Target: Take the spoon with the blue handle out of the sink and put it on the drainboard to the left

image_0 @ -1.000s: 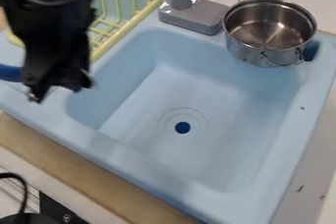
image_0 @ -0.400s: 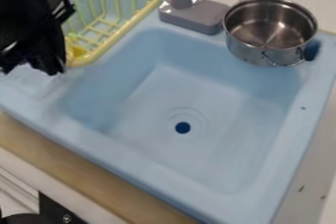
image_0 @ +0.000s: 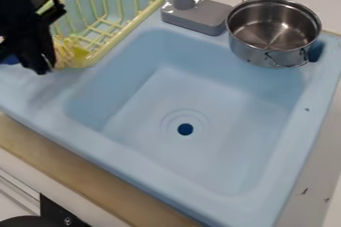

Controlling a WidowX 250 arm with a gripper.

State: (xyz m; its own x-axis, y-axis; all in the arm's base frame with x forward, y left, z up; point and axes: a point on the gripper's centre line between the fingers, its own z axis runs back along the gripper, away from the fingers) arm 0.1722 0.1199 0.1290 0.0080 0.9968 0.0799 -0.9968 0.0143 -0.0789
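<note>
Hanging with gripper [image_0: 45, 71] over the sink's rim [image_0: 133, 155], near the rack [image_0: 124, 31]; not managing to tell whether apart or together.

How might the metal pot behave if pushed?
The metal pot would probably stay stiff, since its walls look like rigid metal. Its smooth, shiny side could prove slippery. Its rounded wall might make it turn when pushed off-center.

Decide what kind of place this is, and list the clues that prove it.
Probably a toy kitchen or a mock-up of one: a pale blue sink with a drain hole, a grey tap and a yellow rack beside it.
</note>
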